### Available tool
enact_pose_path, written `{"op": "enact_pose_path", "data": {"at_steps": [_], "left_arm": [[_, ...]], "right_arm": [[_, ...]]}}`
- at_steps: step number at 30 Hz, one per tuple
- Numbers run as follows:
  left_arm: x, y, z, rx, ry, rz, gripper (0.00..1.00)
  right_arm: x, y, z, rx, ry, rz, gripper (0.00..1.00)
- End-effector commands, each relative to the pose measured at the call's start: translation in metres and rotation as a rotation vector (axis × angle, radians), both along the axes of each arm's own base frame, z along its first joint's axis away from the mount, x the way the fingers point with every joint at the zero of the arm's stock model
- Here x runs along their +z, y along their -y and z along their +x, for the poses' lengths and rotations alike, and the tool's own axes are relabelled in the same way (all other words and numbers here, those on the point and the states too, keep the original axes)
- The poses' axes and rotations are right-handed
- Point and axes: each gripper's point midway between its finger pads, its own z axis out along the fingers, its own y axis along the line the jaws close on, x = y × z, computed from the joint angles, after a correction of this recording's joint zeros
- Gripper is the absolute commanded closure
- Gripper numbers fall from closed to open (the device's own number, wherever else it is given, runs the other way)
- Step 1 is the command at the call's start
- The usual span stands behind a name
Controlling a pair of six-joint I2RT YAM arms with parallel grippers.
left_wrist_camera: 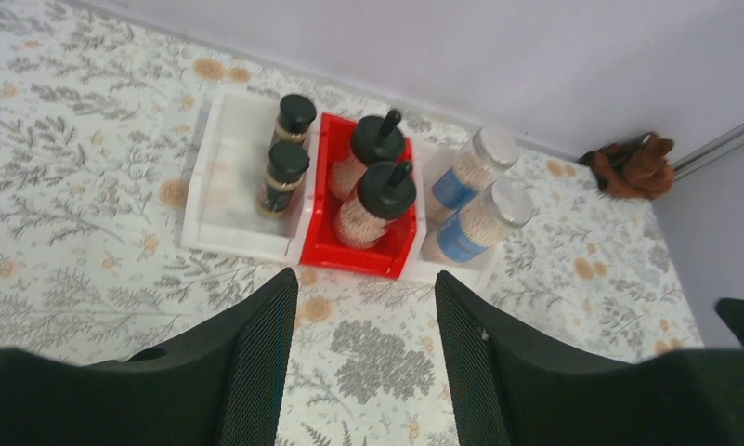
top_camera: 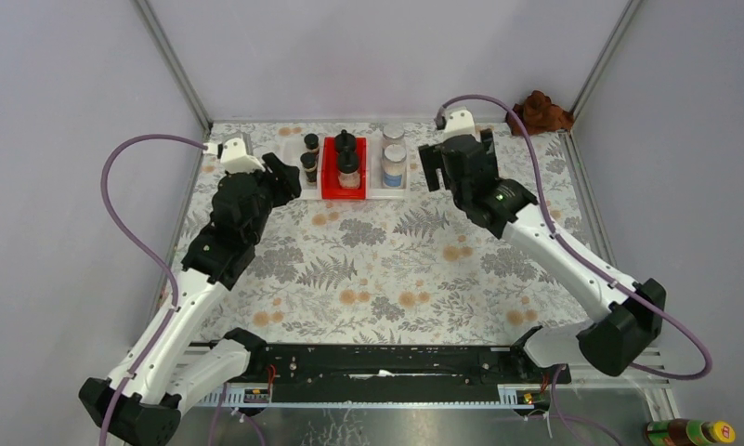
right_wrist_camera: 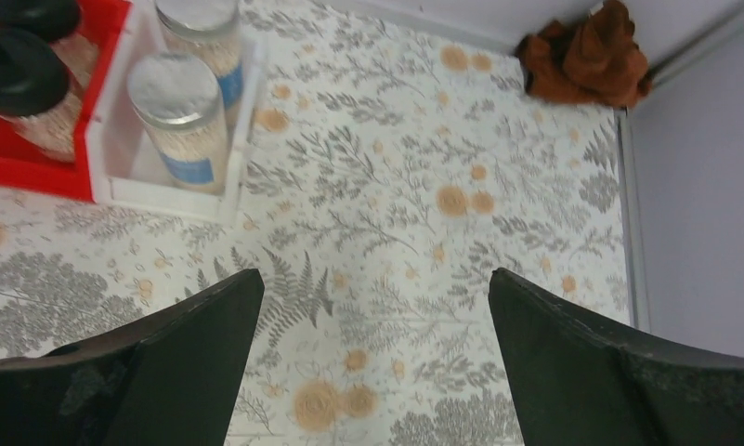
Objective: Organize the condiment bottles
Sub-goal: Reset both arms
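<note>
Six condiment bottles stand in three bins at the back of the table. Two slim dark-brown bottles (left_wrist_camera: 283,177) are in the left white bin (left_wrist_camera: 221,237). Two clear bottles with black domed caps (left_wrist_camera: 377,200) sit in the red bin (left_wrist_camera: 354,258). Two silver-lidded, blue-labelled jars (right_wrist_camera: 177,116) fill the right white bin (right_wrist_camera: 163,195). My left gripper (left_wrist_camera: 366,288) hovers by the left white bin, open and holding nothing. To the right of the bins, my right gripper (right_wrist_camera: 375,283) is wide open over bare tablecloth.
A brown crumpled thing (top_camera: 540,111) lies in the back right corner by the wall post. A brown yellow-capped bottle (top_camera: 691,432) lies off the table at the near right. Floral cloth (top_camera: 396,269) covers the table between the arms.
</note>
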Motion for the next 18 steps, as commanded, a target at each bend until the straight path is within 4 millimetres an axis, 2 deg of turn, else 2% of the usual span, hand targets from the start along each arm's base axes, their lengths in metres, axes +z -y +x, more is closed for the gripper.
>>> {"op": "enact_pose_path", "data": {"at_steps": [1, 5, 11, 15, 18], "left_arm": [[-0.022, -0.011, -0.003, 0.041, -0.035, 0.064, 0.39], [-0.039, -0.013, 0.004, 0.051, -0.044, 0.119, 0.39], [-0.060, -0.013, 0.029, 0.054, -0.085, 0.225, 0.40], [-0.067, -0.029, 0.042, 0.087, -0.111, 0.233, 0.40], [-0.071, -0.053, 0.046, 0.135, -0.103, 0.202, 0.41]], "right_arm": [[-0.003, 0.033, -0.021, -0.126, 0.027, 0.035, 0.00], [-0.008, 0.043, -0.030, -0.160, 0.040, 0.064, 0.00], [-0.003, 0.056, -0.036, -0.205, 0.123, 0.110, 0.00], [-0.002, 0.066, -0.038, -0.238, 0.154, 0.104, 0.00], [0.001, 0.073, -0.042, -0.260, 0.172, 0.114, 0.00]]}}
